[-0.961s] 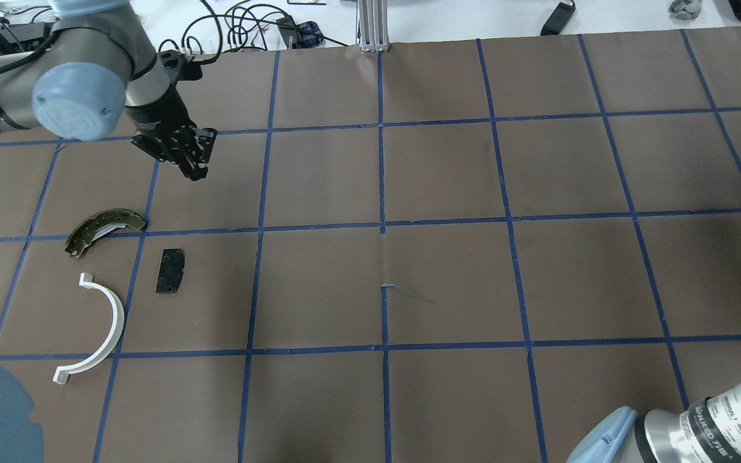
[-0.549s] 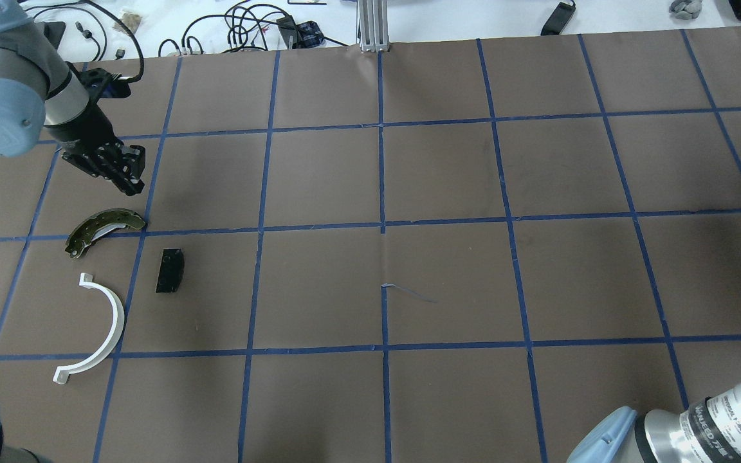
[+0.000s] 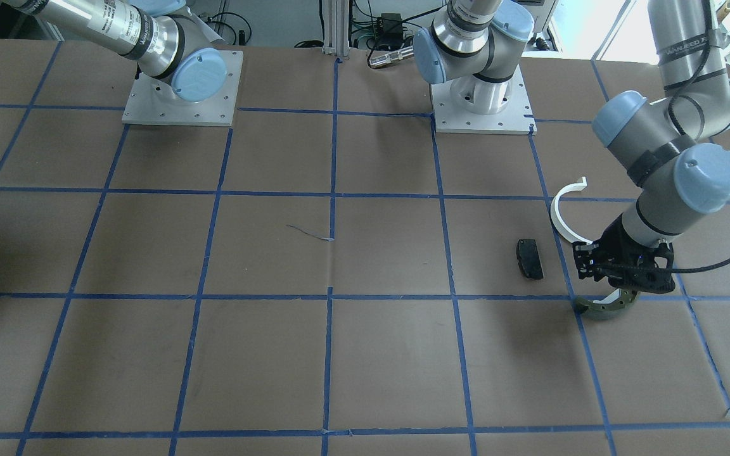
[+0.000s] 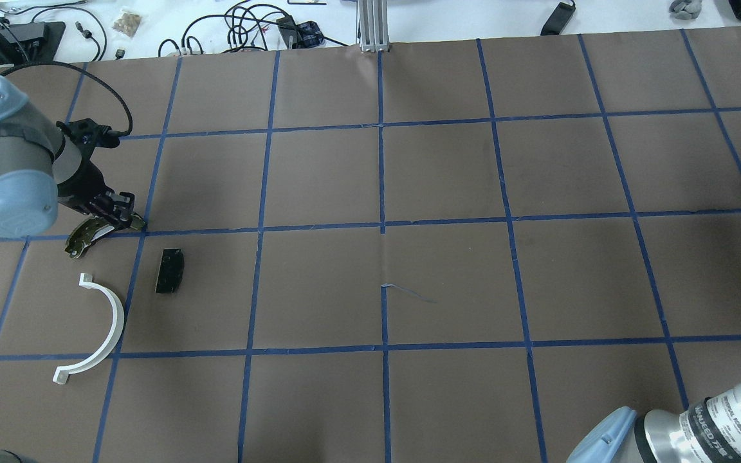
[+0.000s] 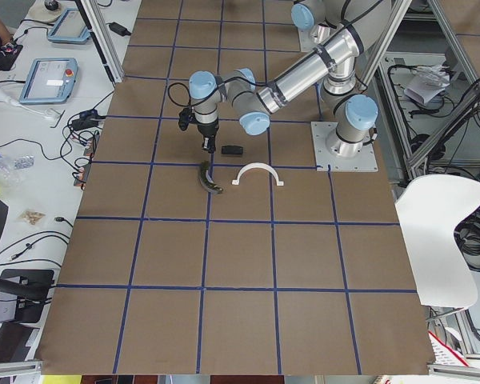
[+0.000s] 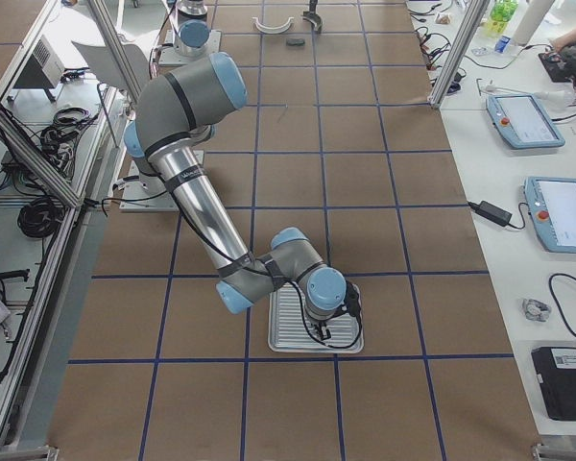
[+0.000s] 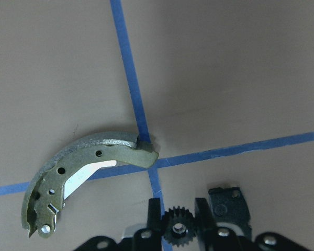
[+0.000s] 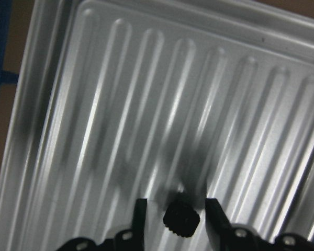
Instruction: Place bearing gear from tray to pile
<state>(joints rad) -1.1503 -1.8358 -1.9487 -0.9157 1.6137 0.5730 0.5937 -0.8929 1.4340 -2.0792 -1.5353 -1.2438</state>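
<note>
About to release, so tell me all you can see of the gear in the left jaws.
The gear is small, black and toothed, with a pale metal-looking hub at its centre. It sits clamped between the left gripper's jaws, face toward the wrist camera, over a blue tape line near the olive-green shoe, apart from it.

Shoe behind half-ring, pad right of both

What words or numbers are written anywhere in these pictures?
"UNIVERSAL ROBOTS", blurred and only partly legible, on the right arm's tube.
Lettering on the left arm's tube: too blurred to read.
No text can be read on the table or the parts.
</note>
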